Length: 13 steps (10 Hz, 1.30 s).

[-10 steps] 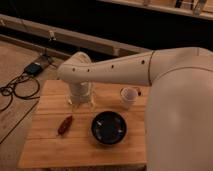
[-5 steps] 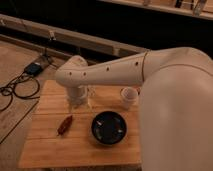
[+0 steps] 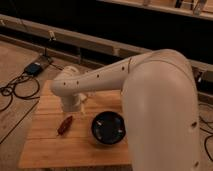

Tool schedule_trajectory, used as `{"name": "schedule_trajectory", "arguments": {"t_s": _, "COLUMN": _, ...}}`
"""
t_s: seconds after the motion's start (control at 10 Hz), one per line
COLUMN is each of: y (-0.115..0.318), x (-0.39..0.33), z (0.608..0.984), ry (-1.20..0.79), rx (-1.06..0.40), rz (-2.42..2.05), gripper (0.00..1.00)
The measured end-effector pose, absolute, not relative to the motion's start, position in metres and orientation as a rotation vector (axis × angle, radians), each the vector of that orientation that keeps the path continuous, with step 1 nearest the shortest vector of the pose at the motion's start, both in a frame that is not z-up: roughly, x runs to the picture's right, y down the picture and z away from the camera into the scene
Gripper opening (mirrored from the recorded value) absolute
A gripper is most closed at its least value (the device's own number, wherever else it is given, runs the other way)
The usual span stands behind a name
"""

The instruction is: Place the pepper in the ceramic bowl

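Pepper (image 3: 64, 125) lying beside ceramic bowl (image 3: 101, 141), gripper (image 3: 74, 104) just beyond pepper

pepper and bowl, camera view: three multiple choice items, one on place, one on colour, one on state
1. The pepper lies: A in the bowl; B on the wooden table, image-left of the ceramic bowl; C on the floor.
2. The bowl is: A white; B green; C black.
3. The pepper is: A free of the hand, which hangs over the table behind it; B held aloft; C cut in half.
Answers: B, it rests on bare wood; C, glossy black; A, a gap separates them.
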State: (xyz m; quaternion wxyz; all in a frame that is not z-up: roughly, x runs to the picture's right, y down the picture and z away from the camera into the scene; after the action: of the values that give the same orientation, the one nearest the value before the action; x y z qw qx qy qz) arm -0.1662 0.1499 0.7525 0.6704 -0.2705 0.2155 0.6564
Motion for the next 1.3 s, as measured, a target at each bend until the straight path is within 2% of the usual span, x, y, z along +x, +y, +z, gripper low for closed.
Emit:
{"name": "schedule_trajectory", "arguments": {"t_s": 0.8, "y": 0.175, "x": -0.21, "z": 0.823, "ry": 0.468, "rx": -0.658, "rz": 1.429, "gripper": 0.65}}
{"name": "schedule_trajectory", "arguments": {"t_s": 1.3, "y": 0.193, "x": -0.221, "z": 0.849, "ry": 0.518, "rx": -0.682, "rz": 1.395, "gripper": 0.65}}
